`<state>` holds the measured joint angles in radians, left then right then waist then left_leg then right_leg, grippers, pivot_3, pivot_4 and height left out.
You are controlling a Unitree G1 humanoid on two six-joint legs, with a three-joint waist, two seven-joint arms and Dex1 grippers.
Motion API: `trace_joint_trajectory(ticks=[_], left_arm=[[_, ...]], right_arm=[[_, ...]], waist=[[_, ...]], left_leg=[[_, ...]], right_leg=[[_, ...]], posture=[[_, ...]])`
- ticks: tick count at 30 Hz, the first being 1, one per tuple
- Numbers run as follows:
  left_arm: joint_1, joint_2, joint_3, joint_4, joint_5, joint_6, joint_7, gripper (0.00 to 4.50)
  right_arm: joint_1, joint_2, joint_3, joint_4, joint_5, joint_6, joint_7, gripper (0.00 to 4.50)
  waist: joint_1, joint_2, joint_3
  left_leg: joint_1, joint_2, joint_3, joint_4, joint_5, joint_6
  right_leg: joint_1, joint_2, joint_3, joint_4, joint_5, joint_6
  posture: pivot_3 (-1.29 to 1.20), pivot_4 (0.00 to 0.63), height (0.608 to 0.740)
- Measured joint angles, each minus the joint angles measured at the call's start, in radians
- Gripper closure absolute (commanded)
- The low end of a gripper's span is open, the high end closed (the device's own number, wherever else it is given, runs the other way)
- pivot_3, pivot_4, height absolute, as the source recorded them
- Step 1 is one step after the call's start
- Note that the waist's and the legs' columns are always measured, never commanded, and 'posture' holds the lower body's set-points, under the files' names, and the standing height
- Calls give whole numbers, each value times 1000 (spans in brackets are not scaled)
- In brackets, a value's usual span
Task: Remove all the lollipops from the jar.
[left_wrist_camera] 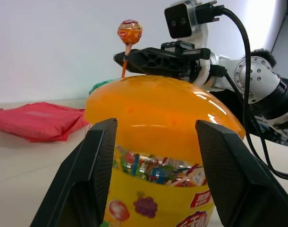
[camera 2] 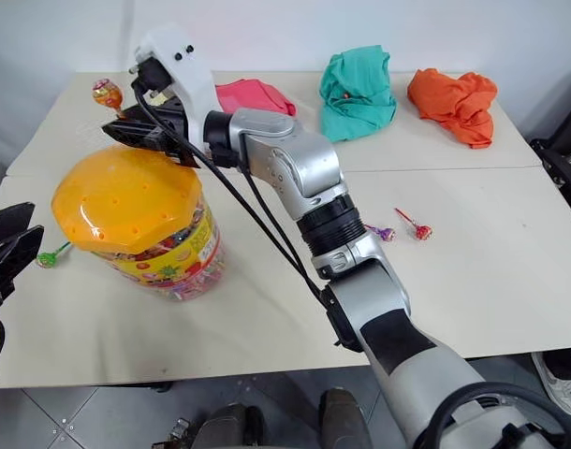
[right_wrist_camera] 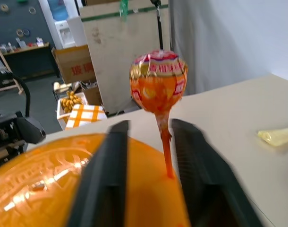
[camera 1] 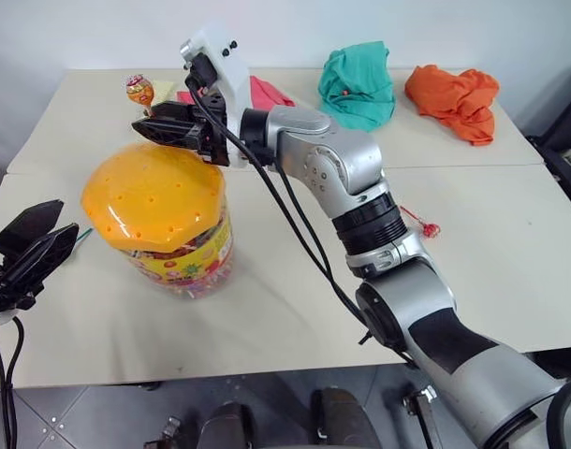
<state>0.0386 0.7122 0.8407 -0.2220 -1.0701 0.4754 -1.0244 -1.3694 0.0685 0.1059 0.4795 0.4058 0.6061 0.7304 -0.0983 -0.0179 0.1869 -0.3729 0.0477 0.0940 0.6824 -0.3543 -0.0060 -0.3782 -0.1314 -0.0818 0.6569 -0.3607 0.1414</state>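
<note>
Pale tabletop (camera 1: pixel 267 309) stood under a white backdrop. Left to right, counted: one left gripper (camera 1: pixel 28 248) at 9 o'clock of the jar, jaws wide, holding nothing, apart from the tub; one green lollipop (camera 2: pixel 48 257) lying just beside it; one jar (camera 1: pixel 159 220), orange lid on; one orange lollipop (camera 1: pixel 139 91) standing in the lid at 12 o'clock, stick between the right gripper's (camera 1: pixel 150 124) fingers (right_wrist_camera: pixel 111 179), a narrow gap showing on each side. One pink cloth (camera 2: pixel 253 94), one purple lollipop (camera 2: pixel 384 232), one red lollipop (camera 2: pixel 419 229), one teal cloth (camera 1: pixel 358 84), one orange cloth (camera 1: pixel 454 98).
</note>
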Motion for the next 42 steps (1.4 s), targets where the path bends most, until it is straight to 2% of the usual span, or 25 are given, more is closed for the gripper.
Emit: trace_joint_trajectory(ticks=[1, 7, 11, 12, 15, 17, 20, 24, 26, 29, 34, 37, 42], left_arm=[[-7, 0, 0, 0, -2, 0, 1, 1670], [-59, 1, -12, -11, -29, 3, 7, 1670], [-68, 27, -40, -47, -42, 20, -4, 1670], [-74, 42, -49, -49, -44, 29, -11, 1670], [-81, 105, -78, -61, -50, 53, -68, 1670], [-92, 139, -85, -61, -58, 71, -104, 1670], [-106, 183, -116, -69, -61, 86, -161, 1670], [-110, 211, -147, -78, -56, 94, -222, 1670], [-105, 238, -172, -79, -35, 93, -267, 1670], [-104, 247, -184, -64, -4, 89, -307, 1670], [-119, 249, -195, -43, 15, 88, -320, 1670], [-131, 250, -193, -37, 20, 89, -312, 1670], [-124, 270, -169, -2, 37, 105, -279, 1670]], right_arm=[[0, 0, -7, 2, -1, -8, 0, 4478], [0, -3, -97, 24, 28, -157, 52, 4478], [1, -85, -171, -16, 75, -235, 115, 4478], [10, -137, -177, -47, 84, -227, 139, 4478], [116, -429, -180, -171, 83, -163, 262, 4478], [239, -625, -175, -234, 55, -113, 340, 4478], [432, -841, -109, -296, -21, -100, 436, 4478], [651, -1041, -76, -314, -129, -175, 511, 4478], [825, -1146, -80, -294, -199, -278, 512, 4478], [962, -1163, -82, -190, -266, -359, 470, 4478], [996, -1152, -110, -150, -269, -450, 440, 4478], [1003, -1152, -114, -145, -263, -427, 441, 3815], [1030, -1130, -175, -132, -211, -483, 466, 2099]], waist=[[0, 0, 0], [-1, 0, 0], [4, 0, 0], [8, 0, 0], [35, -3, -1], [47, -3, -1], [46, -1, 0], [40, 3, 3], [47, 3, 3], [49, 4, 3], [46, 6, 4], [49, 6, 4], [63, 6, 4]], left_leg=[[0, 0, 0, 0, 0, 0], [0, 0, 0, 0, 0, 0], [0, 0, -2, 0, 0, 0], [0, 0, -2, 0, 0, 0], [-2, -1, -5, 1, -1, 3], [-3, -2, -3, 0, -2, 4], [-4, -2, 2, -1, -2, 4], [-2, 0, 10, -1, -2, 2], [-2, 0, 12, 0, -1, 1], [-1, 0, 14, 1, 0, 3], [3, 1, 18, 2, 1, 3], [2, 2, 17, 1, 0, 3], [2, 1, 17, 1, 0, 3]], right_leg=[[0, 0, 0, 0, 0, 0], [0, 0, 0, 0, 0, 0], [1, -2, 1, -1, 0, 0], [1, -2, 1, -1, 0, 0], [4, -1, 4, -2, 0, 0], [4, -3, 5, -7, 0, 0], [3, -1, 4, -14, 0, 1], [1, 1, 4, -17, 0, 1], [2, 2, 3, -16, 0, 1], [2, 0, 6, -16, 0, 1], [2, 0, 11, -14, 0, 1], [2, 0, 11, -14, 0, 1], [1, 0, 10, -14, 0, 1]], posture=[[0, 150, 740], [0, 150, 740], [0, 150, 740], [0, 150, 740], [0, 150, 740], [0, 150, 740], [0, 150, 740], [0, 150, 740], [0, 150, 740], [0, 150, 740], [0, 150, 740], [0, 150, 740], [0, 150, 740]])
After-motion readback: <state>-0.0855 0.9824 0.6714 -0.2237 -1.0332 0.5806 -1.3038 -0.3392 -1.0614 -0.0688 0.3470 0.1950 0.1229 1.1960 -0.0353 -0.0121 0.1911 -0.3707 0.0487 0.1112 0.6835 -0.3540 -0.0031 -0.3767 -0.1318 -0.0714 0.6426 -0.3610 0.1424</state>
